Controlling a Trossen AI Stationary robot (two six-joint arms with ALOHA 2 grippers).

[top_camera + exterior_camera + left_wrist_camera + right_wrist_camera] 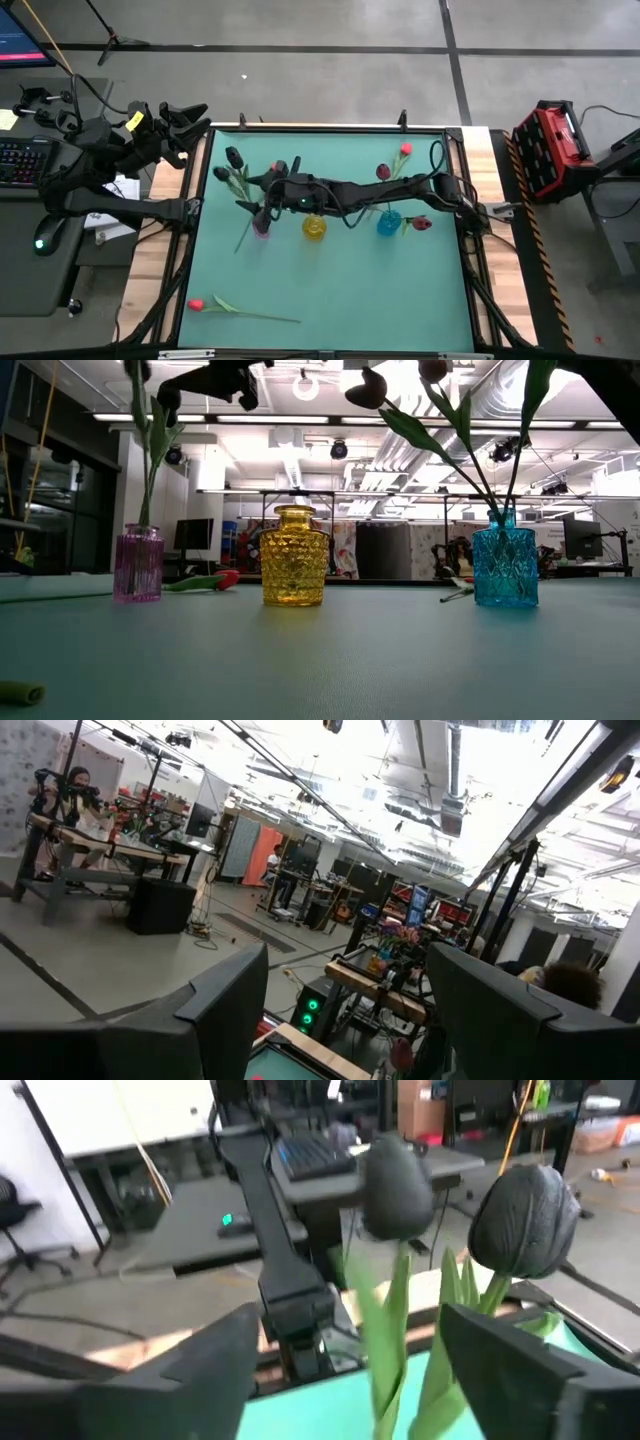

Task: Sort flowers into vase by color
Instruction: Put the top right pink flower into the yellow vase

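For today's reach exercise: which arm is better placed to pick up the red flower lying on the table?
Probably left. The red flower lies by the table's left edge, on the left arm's side; the right arm is stretched across to the pink vase.

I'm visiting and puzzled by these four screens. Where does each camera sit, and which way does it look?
High view: overhead, looking straight down; both arms show, the right end effector at the pink glass vase.
Low view: table height, looking level at the three glass vases.
Left wrist view: on the parked left arm, facing the room; its dark fingers show.
Right wrist view: on the right arm, facing two near-black tulips.
High and low views share all three vases.
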